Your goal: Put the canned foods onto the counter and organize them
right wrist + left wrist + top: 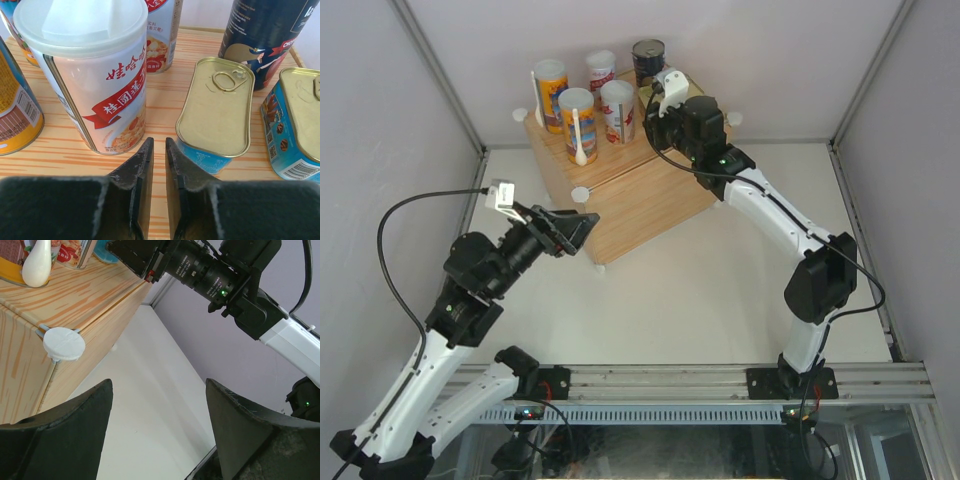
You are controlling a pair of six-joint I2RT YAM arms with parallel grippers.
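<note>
The counter (pixel 630 195) is a light wood-grain box carrying the canned foods on its far end. Two orange-blue tubes (pixel 550 95) (pixel 577 125) with white spoons stand left, two white-red tubes (pixel 601 70) (pixel 618 110) in the middle, and a dark-blue can (pixel 648 62) at the back. My right gripper (pixel 158 145) is shut and empty, low over the counter between a white-red tube (pixel 95 75) and a flat gold-teal tin (pixel 215 110). A second tin (pixel 295 125) lies right of it. My left gripper (pixel 157 382) is open and empty, beside the counter's near corner (pixel 75 295).
A white round cap (pixel 63 343) sticks out at the counter's corner near my left fingers. Grey walls with metal posts (pixel 440 75) enclose the white table (pixel 700 300). A metal rail (pixel 720 380) runs along the near edge.
</note>
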